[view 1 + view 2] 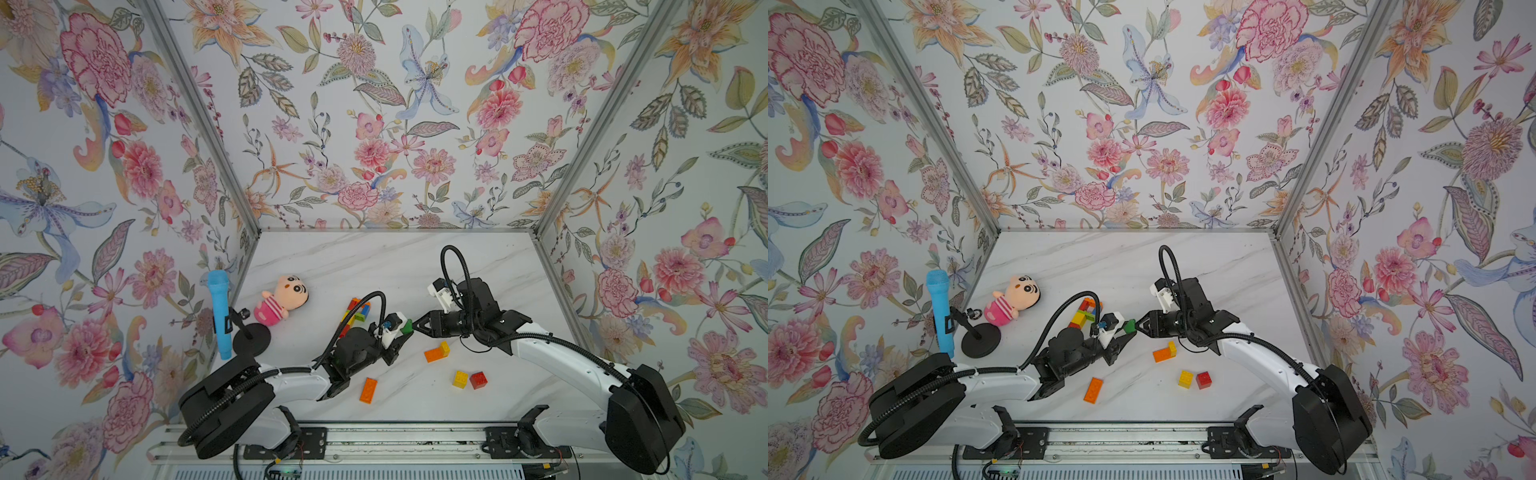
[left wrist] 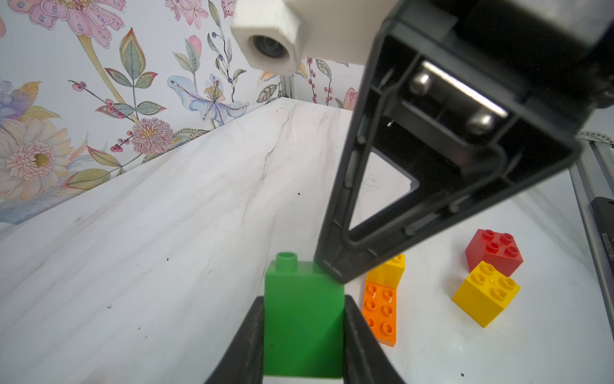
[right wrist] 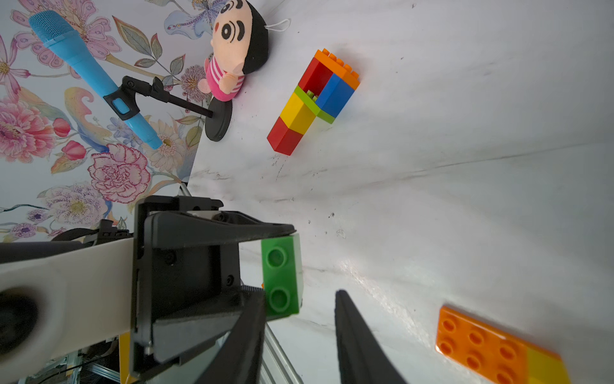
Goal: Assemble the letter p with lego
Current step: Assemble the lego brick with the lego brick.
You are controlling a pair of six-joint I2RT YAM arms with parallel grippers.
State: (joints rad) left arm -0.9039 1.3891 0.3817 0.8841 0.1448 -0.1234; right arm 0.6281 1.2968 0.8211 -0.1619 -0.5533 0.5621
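I am looking down at the white marble-look table [image 1: 374, 266]. My left gripper [image 2: 304, 299] is squeezing a small green studded plastic brick [image 2: 304, 325] between its two black fingers. It is holding the brick up off the table, near the middle. My right gripper [image 3: 300, 295] is pointing at the brick from the other side, tip to tip. In the right wrist view, one of its fingers [image 3: 247, 325] is lying against the green brick. The other finger [image 3: 352, 335] is standing off with a gap, so the right gripper is not pinching the brick.

Past the left arm, a bunch of red, yellow, green, blue and orange bricks stuck together [image 3: 312, 99] is lying flat on the table. It is near the pink plush doll [image 1: 282, 301]. A blue microphone on a black stand [image 1: 219, 313] is standing by the wall.

Closer to me, a flat orange brick joined to a yellow one [image 1: 436, 352] is lying near the grippers. A long orange brick [image 1: 368, 390] is lying alone by the left arm. A yellow square brick [image 1: 460, 379] and a red square brick [image 1: 478, 380] are sitting side by side.
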